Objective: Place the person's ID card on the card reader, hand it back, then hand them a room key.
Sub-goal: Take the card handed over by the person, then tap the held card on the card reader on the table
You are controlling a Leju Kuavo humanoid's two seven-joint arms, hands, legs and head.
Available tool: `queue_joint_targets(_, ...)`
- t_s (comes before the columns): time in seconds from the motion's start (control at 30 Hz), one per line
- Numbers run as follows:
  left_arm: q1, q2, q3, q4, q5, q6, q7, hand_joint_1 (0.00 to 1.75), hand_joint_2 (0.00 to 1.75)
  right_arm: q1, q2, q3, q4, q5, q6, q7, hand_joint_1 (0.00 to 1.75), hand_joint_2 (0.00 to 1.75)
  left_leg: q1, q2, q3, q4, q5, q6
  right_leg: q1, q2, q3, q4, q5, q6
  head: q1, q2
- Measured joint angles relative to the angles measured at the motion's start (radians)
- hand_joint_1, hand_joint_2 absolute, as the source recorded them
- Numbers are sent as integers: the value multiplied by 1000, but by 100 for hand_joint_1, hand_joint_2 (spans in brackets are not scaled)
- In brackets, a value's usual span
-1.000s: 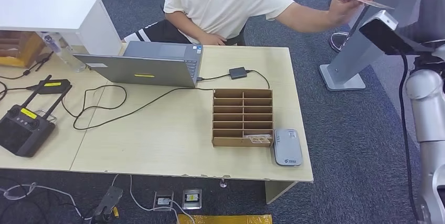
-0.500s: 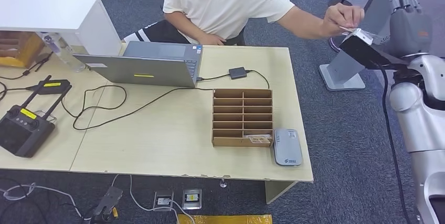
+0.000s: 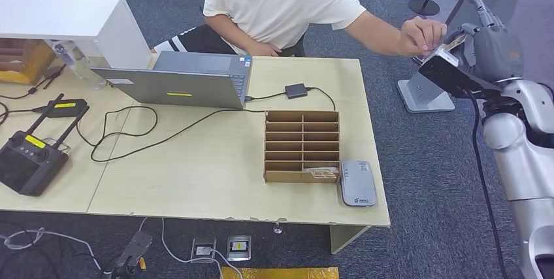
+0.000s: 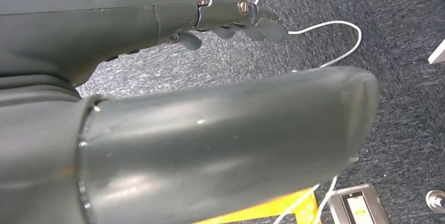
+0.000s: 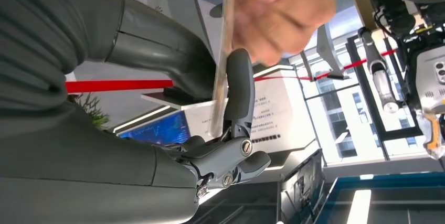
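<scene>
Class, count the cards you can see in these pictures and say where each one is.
2. An ID card is pinched between the person's hand and the robot's right hand. Another card lies in the wooden rack's front slot; more may be hidden.

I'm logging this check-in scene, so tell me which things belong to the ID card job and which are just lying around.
Job: ID card, pinched by the right hand while the person's hand holds it; card reader; wooden slot rack.

Lying about: laptop, remote controller, black adapter.
</scene>
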Motion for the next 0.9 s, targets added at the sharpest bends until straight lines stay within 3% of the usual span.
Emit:
queue_joint_targets(0.33,0,9,-2,-6,0,-11,6,0,0,48,-14,0,-62,-45,62,35,175,175,0,0,0,0,0,0,0,0,0,0,0,0,0,0)
queue_joint_targets(0.9,-6,19,-5,-27,3,-34,44,0,0,298,-8,22,-183,-56,166,142,175,175,1,0,-1,0,0,0,1,0,0,0,0,0,0,0)
